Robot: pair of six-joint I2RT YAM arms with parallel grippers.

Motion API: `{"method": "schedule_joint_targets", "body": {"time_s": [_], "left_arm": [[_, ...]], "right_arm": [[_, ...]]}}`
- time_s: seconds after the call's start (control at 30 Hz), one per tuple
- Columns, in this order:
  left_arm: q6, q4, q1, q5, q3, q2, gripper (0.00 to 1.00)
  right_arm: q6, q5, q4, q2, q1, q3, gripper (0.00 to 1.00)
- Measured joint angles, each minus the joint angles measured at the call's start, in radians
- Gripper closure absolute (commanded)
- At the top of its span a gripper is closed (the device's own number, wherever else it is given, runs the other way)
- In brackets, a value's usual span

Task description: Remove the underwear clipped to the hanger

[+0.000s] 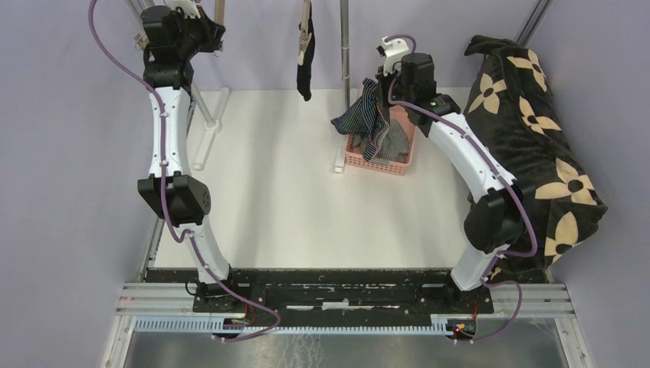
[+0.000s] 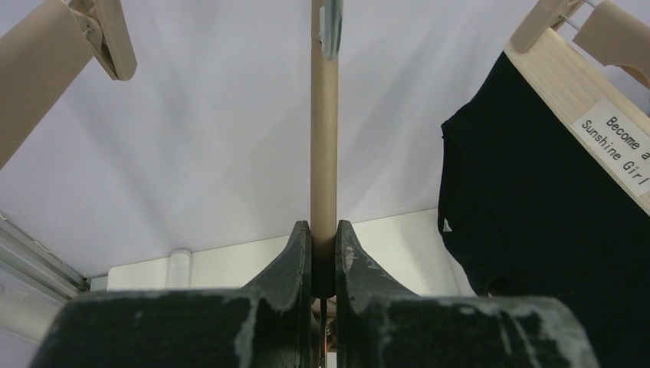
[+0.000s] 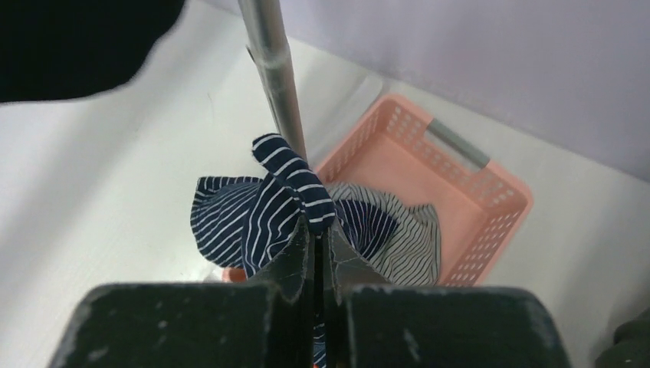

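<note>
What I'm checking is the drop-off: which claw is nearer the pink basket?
Right. The right claw, shut on the striped underwear, hangs just above the pink basket. The left claw is far off to the left, clamped on a tan hanger bar.

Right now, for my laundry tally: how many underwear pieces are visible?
3: black pair clipped on the hanger; navy striped pair in the right gripper; pale pair in the pink basket. Others may lie hidden underneath.

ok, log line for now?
left tool: shut on hanger bar | right tool: shut on navy striped briefs, over pink basket | black briefs: clipped
</note>
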Motion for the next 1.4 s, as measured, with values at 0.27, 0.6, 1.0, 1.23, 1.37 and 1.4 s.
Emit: {"method": "schedule_joint_targets", "body": {"time_s": [0.27, 0.6, 1.0, 1.23, 1.37, 1.4], "left_arm": [[-0.016, 0.021, 0.008, 0.0, 0.013, 0.029, 0.97], [-0.017, 0.021, 0.022, 0.001, 0.015, 0.029, 0.97], [-0.019, 0.019, 0.021, 0.002, 0.05, 0.052, 0.97], [-0.021, 0.019, 0.021, -0.004, 0.05, 0.057, 0.97], [-0.032, 0.019, 0.021, -0.012, 0.05, 0.057, 0.92], [-0.036, 0.019, 0.022, -0.014, 0.05, 0.057, 0.89]], "right_arm": [[0.003, 0.056, -0.015, 0.12, -0.004, -0.089, 1.0], [-0.002, 0.109, 0.009, 0.096, -0.013, -0.072, 1.0], [-0.019, 0.172, 0.037, 0.018, -0.013, -0.014, 0.99], [-0.027, 0.192, 0.042, -0.002, -0.021, -0.015, 0.99], [-0.023, 0.187, 0.041, 0.011, -0.034, -0.016, 1.0], [-0.021, 0.184, 0.041, 0.02, -0.035, -0.016, 0.99]]}}
